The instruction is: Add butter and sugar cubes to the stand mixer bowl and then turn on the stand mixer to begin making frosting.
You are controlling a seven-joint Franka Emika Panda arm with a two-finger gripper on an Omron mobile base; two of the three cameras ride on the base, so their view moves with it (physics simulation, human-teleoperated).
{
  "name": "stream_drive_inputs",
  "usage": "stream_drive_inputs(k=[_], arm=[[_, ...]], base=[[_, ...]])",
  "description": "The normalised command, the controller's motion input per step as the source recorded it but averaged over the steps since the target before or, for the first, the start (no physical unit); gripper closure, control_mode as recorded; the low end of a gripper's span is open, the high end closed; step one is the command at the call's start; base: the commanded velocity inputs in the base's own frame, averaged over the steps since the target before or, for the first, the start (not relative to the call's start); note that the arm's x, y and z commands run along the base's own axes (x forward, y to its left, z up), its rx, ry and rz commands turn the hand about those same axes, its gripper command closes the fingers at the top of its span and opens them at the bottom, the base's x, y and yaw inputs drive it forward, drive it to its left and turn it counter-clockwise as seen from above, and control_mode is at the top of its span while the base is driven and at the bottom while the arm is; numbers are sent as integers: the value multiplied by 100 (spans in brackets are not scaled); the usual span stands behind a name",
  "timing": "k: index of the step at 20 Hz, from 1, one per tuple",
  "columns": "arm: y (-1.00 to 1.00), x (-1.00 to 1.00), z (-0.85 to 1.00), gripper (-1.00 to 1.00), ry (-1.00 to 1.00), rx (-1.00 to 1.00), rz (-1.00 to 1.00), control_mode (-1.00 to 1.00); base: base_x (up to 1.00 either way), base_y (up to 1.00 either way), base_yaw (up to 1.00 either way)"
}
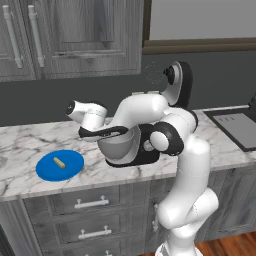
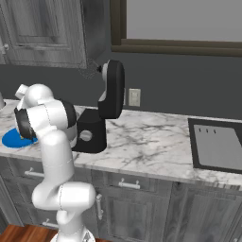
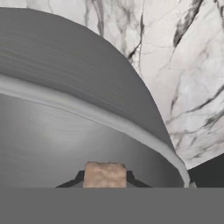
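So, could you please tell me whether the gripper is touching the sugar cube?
Touching: in the hand view, the gripper has its dark tips pressed against both sides of the sugar cube.

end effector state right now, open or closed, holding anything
End effector: closed on a sugar cube, over the bowl.

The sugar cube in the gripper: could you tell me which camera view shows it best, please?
The hand view: the sugar cube sits large between the gripper fingertips, above the stand mixer bowl. In the base views it is too small to make out.
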Motion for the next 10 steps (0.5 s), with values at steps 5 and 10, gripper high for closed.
stream_drive_inputs(k=[5, 10], arm=[[-6, 0, -27, -100, 0, 0, 0, -100], [-4, -19, 3, -100, 0, 0, 0, -100]], base=[[0, 0, 0], [0, 0, 0]])
